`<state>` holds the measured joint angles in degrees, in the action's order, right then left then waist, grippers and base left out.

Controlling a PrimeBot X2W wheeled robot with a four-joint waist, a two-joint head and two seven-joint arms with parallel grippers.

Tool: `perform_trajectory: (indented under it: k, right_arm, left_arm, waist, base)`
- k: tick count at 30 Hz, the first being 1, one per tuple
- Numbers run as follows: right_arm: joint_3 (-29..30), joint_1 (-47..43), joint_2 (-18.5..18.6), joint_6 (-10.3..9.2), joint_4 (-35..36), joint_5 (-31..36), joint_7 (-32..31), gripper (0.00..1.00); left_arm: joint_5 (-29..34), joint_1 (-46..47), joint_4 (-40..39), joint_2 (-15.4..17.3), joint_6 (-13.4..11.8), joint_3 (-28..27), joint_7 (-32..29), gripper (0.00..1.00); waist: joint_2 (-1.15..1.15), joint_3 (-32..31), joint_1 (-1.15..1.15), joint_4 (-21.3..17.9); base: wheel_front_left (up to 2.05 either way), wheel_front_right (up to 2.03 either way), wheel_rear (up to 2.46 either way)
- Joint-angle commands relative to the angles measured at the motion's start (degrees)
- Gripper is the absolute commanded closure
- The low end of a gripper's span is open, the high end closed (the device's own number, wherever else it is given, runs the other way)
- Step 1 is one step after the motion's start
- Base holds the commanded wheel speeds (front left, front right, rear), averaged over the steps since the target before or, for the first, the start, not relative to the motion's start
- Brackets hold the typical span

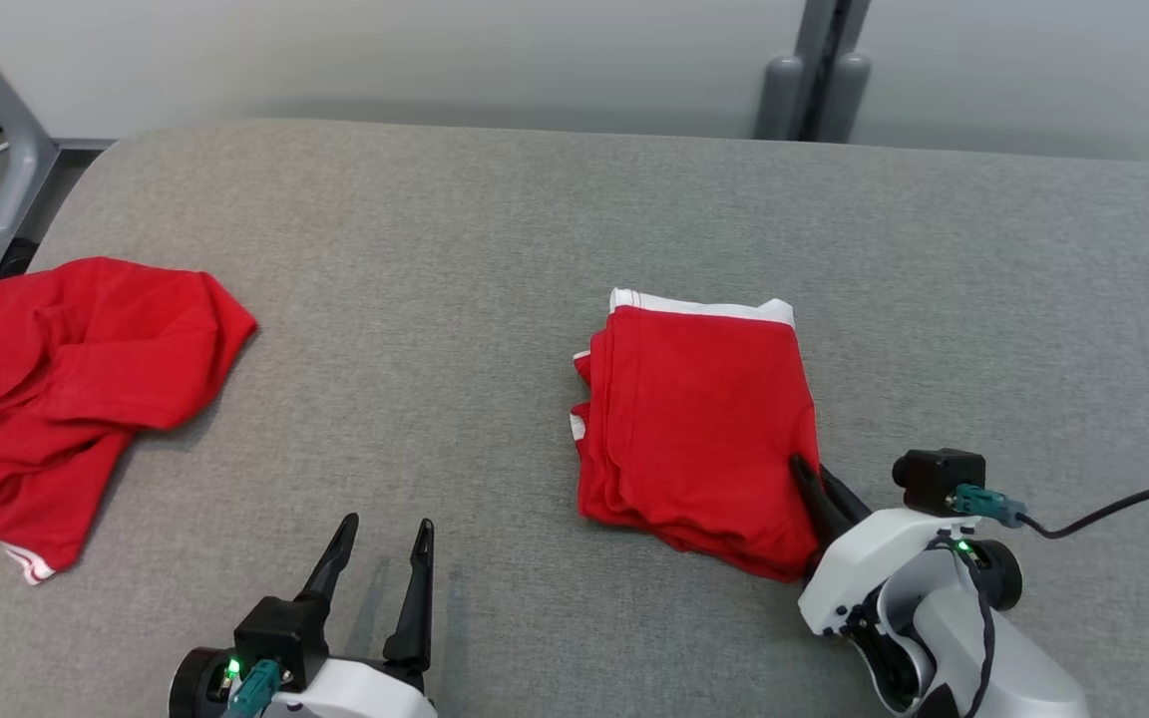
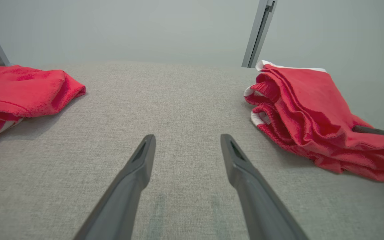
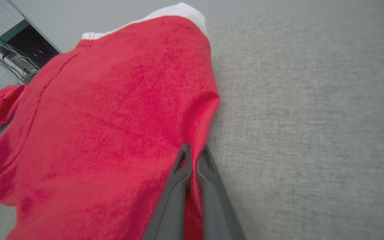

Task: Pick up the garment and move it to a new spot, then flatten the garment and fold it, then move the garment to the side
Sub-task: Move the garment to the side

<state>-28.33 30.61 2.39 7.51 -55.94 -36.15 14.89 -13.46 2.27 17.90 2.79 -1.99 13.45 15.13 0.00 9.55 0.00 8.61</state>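
Observation:
A folded red garment (image 1: 699,419) with a white waistband lies right of centre on the grey padded table (image 1: 495,249). My right gripper (image 1: 802,471) is shut on the garment's near right edge. The right wrist view shows its two fingers (image 3: 182,176) pinched together over a ridge of the red cloth (image 3: 112,126). My left gripper (image 1: 385,529) hovers open over bare table at the near left, with nothing between its fingers. In the left wrist view the open fingers (image 2: 138,166) point across the table and the folded garment (image 2: 312,110) lies to their right.
A second red garment (image 1: 76,389) lies crumpled at the table's left edge, also seen at the left of the left wrist view (image 2: 18,90). A grey metal frame (image 1: 11,170) stands beyond the far left corner. A grey post (image 1: 814,90) rises behind the table.

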Motion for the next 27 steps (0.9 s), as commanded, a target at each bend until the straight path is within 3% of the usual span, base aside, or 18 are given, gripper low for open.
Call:
perform_trajectory:
  k: [1,12,20,27]
  right_arm:
    - [0.7,0.2,1.0,-0.04,0.3,0.3,0.3,1.00]
    - [4.2,-3.9,0.8,-0.03,4.5,4.2,0.4,1.00]
    - [2.7,-5.5,0.7,-0.03,6.7,3.9,0.4,1.00]
    - [0.9,-5.0,0.7,-0.03,7.8,3.1,0.4,1.00]
  left_arm:
    - [0.5,0.5,-0.3,0.2,0.3,-0.3,0.0,0.00]
    - [2.3,1.9,-0.8,0.2,1.8,-0.1,0.0,0.00]
    - [3.6,3.0,-1.3,0.2,2.4,0.5,0.0,0.00]
    - [5.0,4.2,-1.6,0.3,3.5,0.5,0.0,0.00]
  waist:
    - [0.00,-0.7,0.00,-2.0]
    - [0.00,-1.9,0.00,-17.5]
    - [0.00,-0.9,0.00,-29.4]
    - [0.00,0.9,0.00,-35.7]
  base:
    - [0.00,0.00,0.00]
    - [0.00,0.00,0.00]
    - [0.00,0.00,0.00]
    - [0.00,0.00,0.00]
